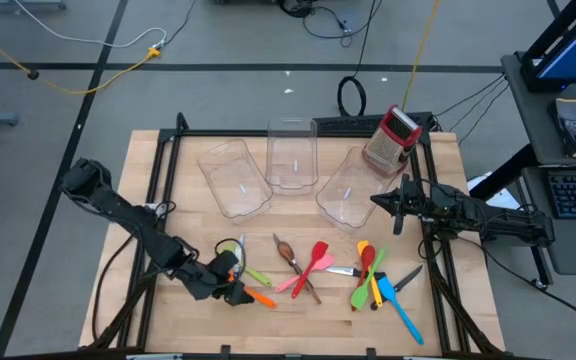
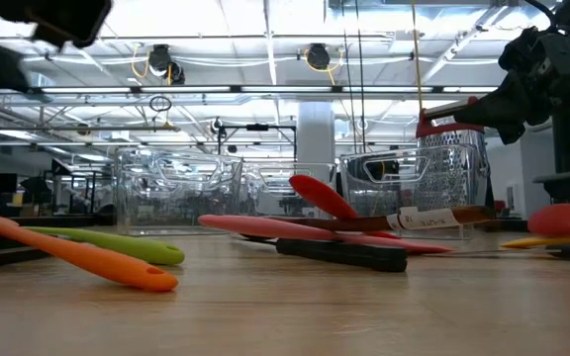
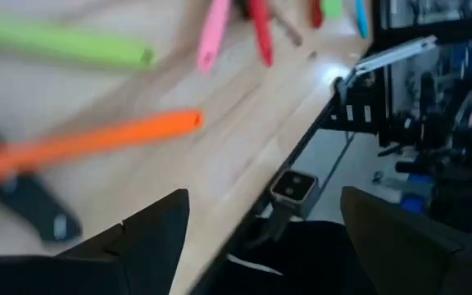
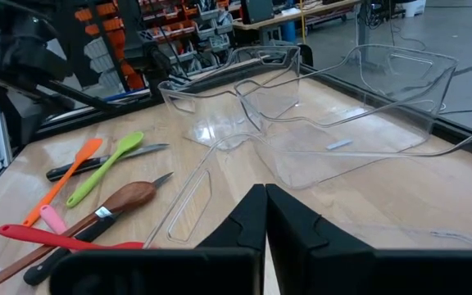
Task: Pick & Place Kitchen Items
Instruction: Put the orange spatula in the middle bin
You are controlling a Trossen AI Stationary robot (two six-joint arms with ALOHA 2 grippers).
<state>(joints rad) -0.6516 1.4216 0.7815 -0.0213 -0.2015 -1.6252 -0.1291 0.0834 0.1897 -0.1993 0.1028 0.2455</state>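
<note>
Raised over the table's (image 1: 148,170) front left, left arm runs from the left-rear corner side down to the left pincer (image 1: 236,282), fingers (image 3: 150,238) apart, nothing between them, hovering well above the orange spatula (image 1: 259,296) and just beside the green spoon (image 1: 255,276). Right arm is stretched in from the right edge, raised; right pincer (image 1: 396,203) has its fingers together, empty, near the box grater (image 1: 391,139) and over the rim of the nearest bin.

Counts, high view: three clear bins (image 1: 291,155) in a row at the rear half of the table, the left and middle ones empty; one grater in the right bin. Utensils all in front of the bins, along the front half: orange spatula and green spoon by the left pincer; middle cluster of brown spoon (image 1: 288,251), red spatula (image 1: 317,258), pink spatula (image 1: 290,283), one black-handled knife (image 1: 340,271); right cluster with red spoon (image 1: 368,262), green spatula (image 1: 361,293), yellow piece (image 1: 376,286), blue spatula (image 1: 401,308), second knife (image 1: 405,279). Exact count in the right cluster is hard to tell, pieces overlap.

Open room: bare wood left of the bins and between bins and utensils. Orange spatula lies near the front edge; blue spatula is near the front-right corner.
</note>
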